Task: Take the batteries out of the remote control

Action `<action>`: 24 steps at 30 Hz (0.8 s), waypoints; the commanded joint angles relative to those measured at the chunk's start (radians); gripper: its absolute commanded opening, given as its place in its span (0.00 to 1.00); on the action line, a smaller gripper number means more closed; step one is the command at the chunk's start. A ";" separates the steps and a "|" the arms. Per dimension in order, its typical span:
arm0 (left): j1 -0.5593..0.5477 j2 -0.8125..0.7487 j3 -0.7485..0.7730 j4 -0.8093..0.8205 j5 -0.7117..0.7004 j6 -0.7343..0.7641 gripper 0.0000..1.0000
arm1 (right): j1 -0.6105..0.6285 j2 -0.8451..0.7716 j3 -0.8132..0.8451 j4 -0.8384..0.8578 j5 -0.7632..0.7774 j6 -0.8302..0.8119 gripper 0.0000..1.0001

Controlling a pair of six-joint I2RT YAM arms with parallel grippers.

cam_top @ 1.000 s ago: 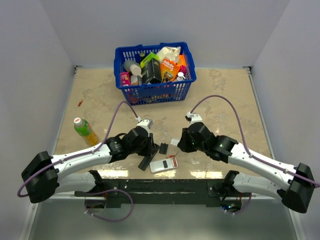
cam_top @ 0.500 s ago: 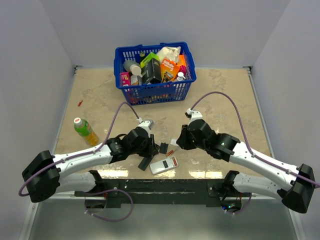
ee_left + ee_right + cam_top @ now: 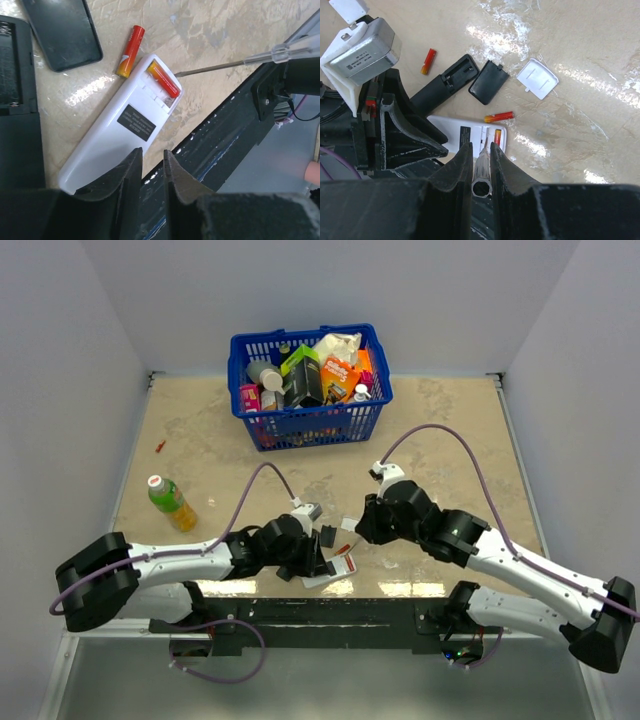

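The right gripper (image 3: 481, 148) is clamping the handle of a screwdriver (image 3: 225, 63). Its thin tip is resting at the open end of the white remote (image 3: 100, 150), right beside the seated battery (image 3: 162, 78) — the one red cell lying in the uncovered bay. The left gripper (image 3: 153, 152) is hovering over the remote's opposite, closed end with its jaws drawn to a narrow slit and nothing between them; whether it is pressing on the casing I cannot tell. A loose battery (image 3: 130, 44) is lying on the table just beside the remote's open end, and a third battery (image 3: 428, 61) is lying well apart from the remote, beyond the black remote (image 3: 445, 82). The step in hand appears to be prying out the seated cell. To do it well, the tip should be working under one end of the cell rather than scraping along its top, and levering up slowly. The remote is lying close to the table's near edge, so a hard flick could be sending the cell over it — steadying the casing with the left arm would be helping, since the remote looks light enough to skate under a sideways push.
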 commanded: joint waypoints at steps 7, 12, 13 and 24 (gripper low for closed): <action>-0.012 0.004 -0.055 0.100 -0.012 -0.034 0.27 | -0.001 -0.009 -0.047 -0.003 0.042 0.001 0.00; -0.012 0.021 -0.070 0.097 -0.028 -0.041 0.28 | -0.001 0.003 -0.058 0.009 0.043 -0.004 0.00; -0.012 0.023 -0.069 0.095 -0.031 -0.041 0.28 | -0.001 0.012 -0.064 0.021 0.038 -0.010 0.00; -0.012 0.024 -0.080 0.060 -0.063 -0.039 0.28 | 0.000 -0.003 -0.060 0.028 0.032 -0.013 0.00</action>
